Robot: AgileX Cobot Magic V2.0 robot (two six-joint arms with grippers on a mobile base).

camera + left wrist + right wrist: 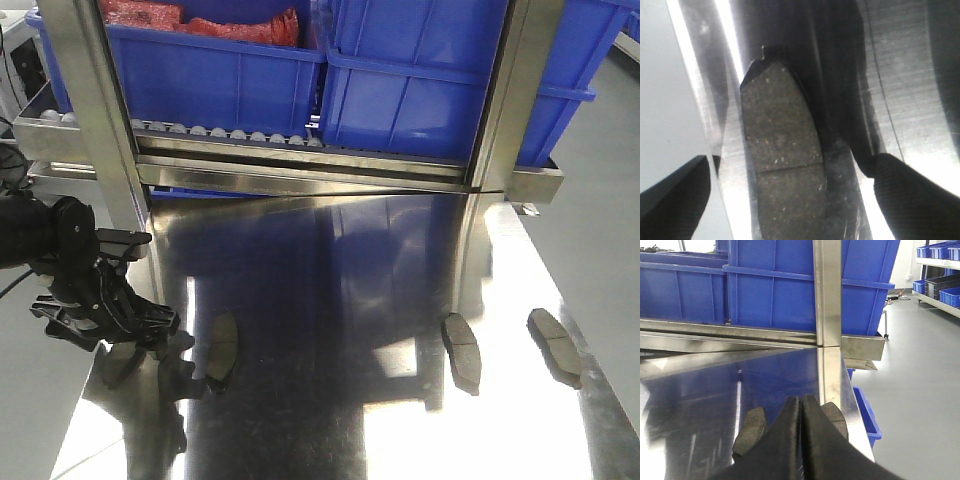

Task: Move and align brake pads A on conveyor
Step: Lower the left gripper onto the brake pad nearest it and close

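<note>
The left gripper (792, 200) stands open over one brake pad (780, 125), with a finger on each side. This pad lies face up beside the left edge of the steel table (330, 430). Three other brake pads lie on the same table: one near the first (222, 350), two toward the right edge (462, 350) (555, 345). The right gripper (801, 430) is closed and holds nothing.

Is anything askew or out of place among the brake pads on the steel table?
Yes. The pads are not aligned: the middle-right pad and the far-right pad tilt differently, and the far-right pad lies close to the steel table's edge. The pad under the open left gripper also sits near an edge.
</note>
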